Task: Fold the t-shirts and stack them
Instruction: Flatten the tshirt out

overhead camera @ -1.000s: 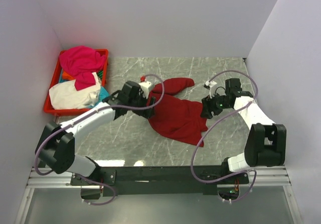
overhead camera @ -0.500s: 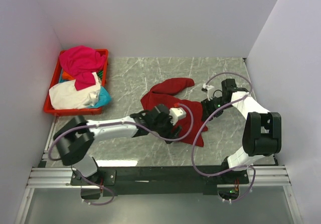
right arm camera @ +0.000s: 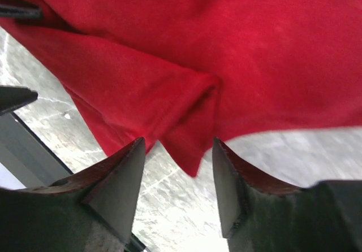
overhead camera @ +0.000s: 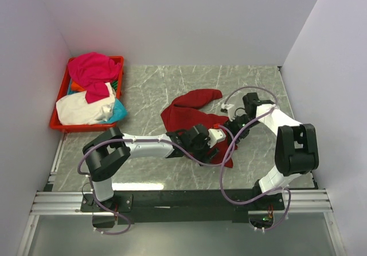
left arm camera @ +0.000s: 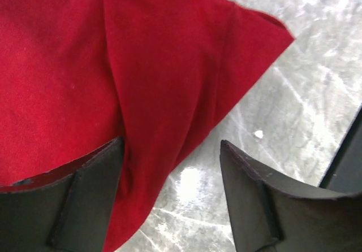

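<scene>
Right between the fingers of my left tool (left arm camera: 169, 150) there's a ridge of the dark red t-shirt (left arm camera: 113, 48). Nothing's clamped on it: the fingers are spread wide, the fold runs down the gap, and bare worktop (left arm camera: 283, 111) shows just past the cloth's pointed corner. My guess is it's sitting there to take the near hem so the shirt can get pulled flat. It's bunched up rather than laid out, so the actual folding hasn't begun.

Same deal on my right tool (right arm camera: 178, 147). It's spread apart too, with a doubled-over corner of the same shirt poking into the gap between the tips, not pinched. Both tools sit close together over the shirt's near right edge, which makes sense if the plan is to grab two points along one hem.

Pose-wise, my left arm (overhead camera: 143, 146) is laid out low and long, reaching sideways across the front of the worktop onto the other arm's side. My right arm (overhead camera: 287, 127) is bent sharply back on itself, wrist tucked in toward the left tool.

Way off to the left of both tools is the red crate (overhead camera: 57, 124). It's got the magenta t-shirt (overhead camera: 92, 66) on top, the cream-white t-shirt (overhead camera: 77, 108) below it, and bits of the cyan t-shirt (overhead camera: 117, 112) and the orange t-shirt (overhead camera: 77, 86) peeking out. So there's plenty of the job left.
</scene>
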Robot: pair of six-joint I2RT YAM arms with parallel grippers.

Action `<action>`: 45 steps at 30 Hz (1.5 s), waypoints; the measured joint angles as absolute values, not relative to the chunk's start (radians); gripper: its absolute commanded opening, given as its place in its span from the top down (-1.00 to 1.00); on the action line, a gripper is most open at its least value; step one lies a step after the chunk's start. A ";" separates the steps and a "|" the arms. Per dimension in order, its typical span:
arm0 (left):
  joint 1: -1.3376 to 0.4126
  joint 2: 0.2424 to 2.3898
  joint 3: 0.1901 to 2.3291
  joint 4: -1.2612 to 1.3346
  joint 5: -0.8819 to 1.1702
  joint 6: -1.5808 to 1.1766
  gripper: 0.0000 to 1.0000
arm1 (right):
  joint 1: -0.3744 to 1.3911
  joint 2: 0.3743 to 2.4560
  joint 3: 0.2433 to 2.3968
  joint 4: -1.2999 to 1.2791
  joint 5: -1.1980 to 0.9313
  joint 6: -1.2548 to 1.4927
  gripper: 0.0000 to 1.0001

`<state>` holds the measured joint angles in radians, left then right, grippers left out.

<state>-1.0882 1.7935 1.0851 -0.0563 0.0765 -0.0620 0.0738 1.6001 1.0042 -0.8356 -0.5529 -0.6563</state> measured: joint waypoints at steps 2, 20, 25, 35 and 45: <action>-1.088 1.797 1.085 -0.057 0.065 -0.063 -0.31 | 0.104 1.622 1.004 -0.834 -0.530 -0.655 -0.11; -1.068 1.810 1.073 -0.064 0.027 -0.056 0.99 | 0.122 1.644 1.004 -0.827 -0.451 -0.638 0.13; -1.032 1.785 1.047 -0.064 0.025 -0.065 0.99 | 0.122 1.647 1.004 -0.839 -0.476 -0.653 0.76; -0.993 1.664 1.000 -0.025 0.090 -0.076 0.99 | 0.122 1.626 1.038 -0.888 -0.552 -0.669 1.00; -0.900 1.509 1.149 -0.035 0.287 -0.062 0.99 | 0.117 1.216 1.360 -0.857 -0.434 -0.600 1.00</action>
